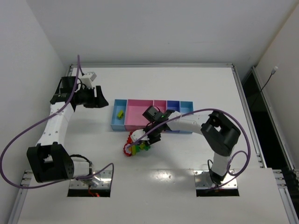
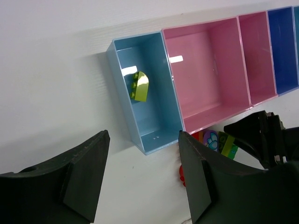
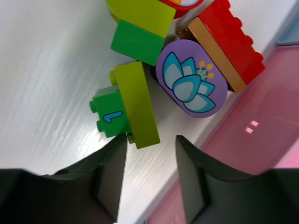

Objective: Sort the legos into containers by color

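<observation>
The legos (image 1: 138, 145) lie in a pile on the table just in front of the containers (image 1: 152, 114). One lime lego (image 1: 120, 114) lies in the leftmost light blue bin (image 2: 145, 88), also seen in the left wrist view (image 2: 139, 86). My right gripper (image 3: 150, 154) is open just above the pile, its fingers straddling the end of a lime brick (image 3: 135, 102) stuck to a green brick (image 3: 108, 115). Beside them lie a purple rounded piece (image 3: 190, 77), a red brick (image 3: 229, 39) and an orange brick (image 3: 212, 51). My left gripper (image 1: 96, 97) is open and empty, raised left of the bins.
The wide pink bin (image 2: 210, 70), the narrow pink bin (image 2: 256, 51) and the periwinkle bin (image 2: 282, 44) show nothing inside. A purple cable (image 1: 28, 140) loops beside the left arm. The white table (image 1: 154, 177) ends at metal rails on both sides.
</observation>
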Controlling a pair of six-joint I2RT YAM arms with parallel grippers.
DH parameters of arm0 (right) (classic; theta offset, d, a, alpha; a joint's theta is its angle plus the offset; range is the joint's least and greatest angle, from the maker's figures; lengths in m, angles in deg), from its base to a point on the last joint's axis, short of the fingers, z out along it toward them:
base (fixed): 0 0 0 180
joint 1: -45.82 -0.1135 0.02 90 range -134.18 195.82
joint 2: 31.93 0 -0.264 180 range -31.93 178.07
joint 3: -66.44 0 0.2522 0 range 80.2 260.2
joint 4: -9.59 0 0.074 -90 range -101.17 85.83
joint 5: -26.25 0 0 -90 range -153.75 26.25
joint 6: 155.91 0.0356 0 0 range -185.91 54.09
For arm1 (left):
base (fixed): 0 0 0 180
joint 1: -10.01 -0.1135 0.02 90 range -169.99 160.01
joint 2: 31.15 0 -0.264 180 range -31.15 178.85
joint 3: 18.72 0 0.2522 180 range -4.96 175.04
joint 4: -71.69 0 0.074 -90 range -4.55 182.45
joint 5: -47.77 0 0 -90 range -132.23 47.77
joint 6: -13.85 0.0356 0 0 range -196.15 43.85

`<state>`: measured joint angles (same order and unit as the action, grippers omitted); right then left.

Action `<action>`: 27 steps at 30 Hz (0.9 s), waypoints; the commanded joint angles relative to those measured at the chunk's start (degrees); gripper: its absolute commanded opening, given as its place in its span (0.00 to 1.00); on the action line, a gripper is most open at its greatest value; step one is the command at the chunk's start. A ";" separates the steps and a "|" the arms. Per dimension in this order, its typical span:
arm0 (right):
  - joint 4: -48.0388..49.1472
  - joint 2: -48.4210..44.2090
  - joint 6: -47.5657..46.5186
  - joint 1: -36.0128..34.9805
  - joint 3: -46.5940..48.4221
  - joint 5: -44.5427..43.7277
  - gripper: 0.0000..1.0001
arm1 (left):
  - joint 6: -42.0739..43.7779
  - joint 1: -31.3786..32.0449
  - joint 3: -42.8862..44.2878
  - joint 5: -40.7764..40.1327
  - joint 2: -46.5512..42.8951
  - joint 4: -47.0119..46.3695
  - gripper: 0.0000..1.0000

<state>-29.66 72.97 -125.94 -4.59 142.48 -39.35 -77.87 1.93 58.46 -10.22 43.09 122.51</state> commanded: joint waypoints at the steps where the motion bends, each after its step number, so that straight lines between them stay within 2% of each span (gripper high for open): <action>1: -1.30 -1.19 -0.97 -0.74 0.91 2.84 0.46 | 0.75 -0.80 -0.14 1.30 -0.06 -0.67 0.67; 4: -2.53 -1.19 -2.19 -0.74 0.91 3.89 0.36 | 0.75 -0.80 0.39 1.30 0.47 -0.67 0.67; 7: -4.12 -1.72 -2.81 -0.74 0.91 4.42 0.36 | 0.75 -0.80 0.39 1.30 1.00 -0.67 0.67; 10: -4.65 -2.24 -2.81 -0.74 -0.22 4.42 0.46 | 0.75 -0.80 0.39 1.30 1.00 -0.67 0.67; 17: -3.51 -2.86 -2.81 -1.79 -0.76 4.42 0.50 | 0.75 -0.80 0.39 1.30 1.52 -0.67 0.67; 21: -3.51 -1.81 -2.28 -1.79 0.30 4.42 0.41 | 0.75 -0.80 0.39 1.30 1.52 -0.67 0.67; 22: -3.51 -1.81 -2.28 -1.79 0.30 4.42 0.36 | 0.75 -0.80 0.39 1.30 1.52 -0.15 0.67; 23: -3.51 -1.81 -2.28 -1.79 0.30 4.42 0.36 | 0.75 -0.80 0.39 1.30 1.52 -0.14 0.67; 27: -4.12 -0.76 -2.28 -1.79 1.52 4.42 0.15 | 0.75 -0.80 -0.14 1.30 1.52 -0.14 0.67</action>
<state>-33.69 72.38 -127.43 -6.07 142.13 -37.40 -77.85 1.93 58.46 -10.04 44.84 122.70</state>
